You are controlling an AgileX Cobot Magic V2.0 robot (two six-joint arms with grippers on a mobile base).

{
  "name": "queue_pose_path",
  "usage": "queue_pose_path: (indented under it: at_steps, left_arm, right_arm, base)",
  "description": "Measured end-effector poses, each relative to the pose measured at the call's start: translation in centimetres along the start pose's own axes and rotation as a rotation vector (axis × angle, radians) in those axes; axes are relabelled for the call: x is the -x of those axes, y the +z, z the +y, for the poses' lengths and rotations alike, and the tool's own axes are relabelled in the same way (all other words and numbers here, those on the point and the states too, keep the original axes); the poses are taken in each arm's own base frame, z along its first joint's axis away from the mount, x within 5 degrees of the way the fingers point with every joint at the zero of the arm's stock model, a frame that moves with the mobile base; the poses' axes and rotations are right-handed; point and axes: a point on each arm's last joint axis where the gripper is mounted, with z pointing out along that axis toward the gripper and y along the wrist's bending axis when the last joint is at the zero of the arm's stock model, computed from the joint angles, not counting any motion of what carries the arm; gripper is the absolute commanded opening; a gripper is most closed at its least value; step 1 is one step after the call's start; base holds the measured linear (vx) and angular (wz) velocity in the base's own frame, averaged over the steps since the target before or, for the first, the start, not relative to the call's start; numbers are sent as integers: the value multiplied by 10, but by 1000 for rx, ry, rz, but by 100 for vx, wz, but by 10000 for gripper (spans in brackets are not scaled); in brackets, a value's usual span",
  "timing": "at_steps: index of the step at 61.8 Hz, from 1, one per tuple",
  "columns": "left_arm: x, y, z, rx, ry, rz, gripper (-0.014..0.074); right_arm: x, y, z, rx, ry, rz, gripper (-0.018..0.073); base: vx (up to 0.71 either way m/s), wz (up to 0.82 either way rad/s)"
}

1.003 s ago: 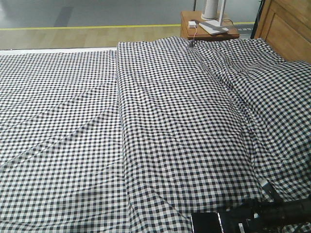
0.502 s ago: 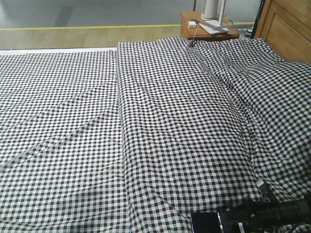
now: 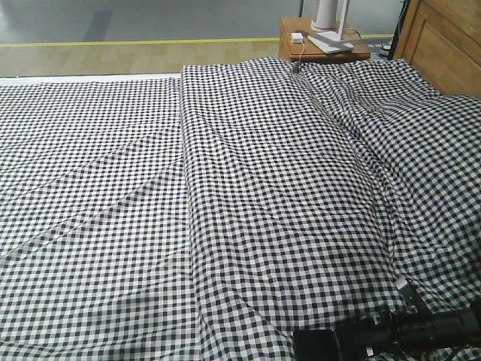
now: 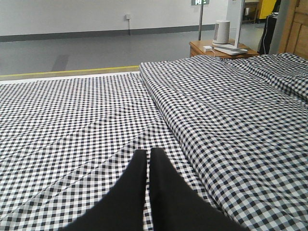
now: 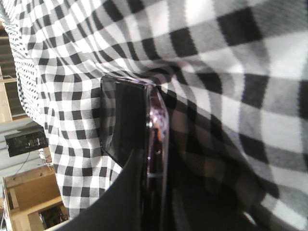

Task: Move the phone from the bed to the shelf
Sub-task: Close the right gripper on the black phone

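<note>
The bed (image 3: pixel 225 188), in black-and-white checked cloth, fills the front view. At its near right edge lies the phone (image 3: pixel 316 347), a dark slab with my right gripper (image 3: pixel 359 343) reaching in from the right. The right wrist view shows the phone (image 5: pixel 122 115) edge-on with its glossy face and metal rim. My right gripper (image 5: pixel 153 166) is shut on it, one black finger (image 5: pixel 130 192) flat against the face. My left gripper (image 4: pixel 147 154) hovers over the cloth, shut and empty. Pale planks of the shelf (image 5: pixel 21 192) show past the bed's edge.
A brown wooden headboard (image 3: pixel 443 45) stands at the far right. Beside it is an orange-brown bedside table (image 3: pixel 323 47) carrying a white device (image 3: pixel 328 15) and a cable. Long raised folds (image 3: pixel 188 150) run down the cloth. Grey floor with a yellow line (image 4: pixel 72 72) lies beyond.
The right gripper has edged a little to the left along the phone. The phone's bright rim no longer shows in the front view. The left arm has not visibly moved.
</note>
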Motion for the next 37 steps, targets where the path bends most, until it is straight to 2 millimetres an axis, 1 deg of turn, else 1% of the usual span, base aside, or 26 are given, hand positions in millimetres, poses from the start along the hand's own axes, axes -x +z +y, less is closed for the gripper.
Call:
queue_pose_path:
  at_steps: [22,32,37]
  left_arm:
    - [0,0,0,0,0,0,1]
    - [0,0,0,0,0,0,1]
    - [0,0,0,0,0,0,1]
  right_arm:
    - [-1,-1,11,120,-21,8,-5]
    - [0,-1,12,124,-5,9,-4]
    - [3,-7,17,115,-12,17,-4]
  base:
    - [0,0]
    - [0,0]
    - [0,0]
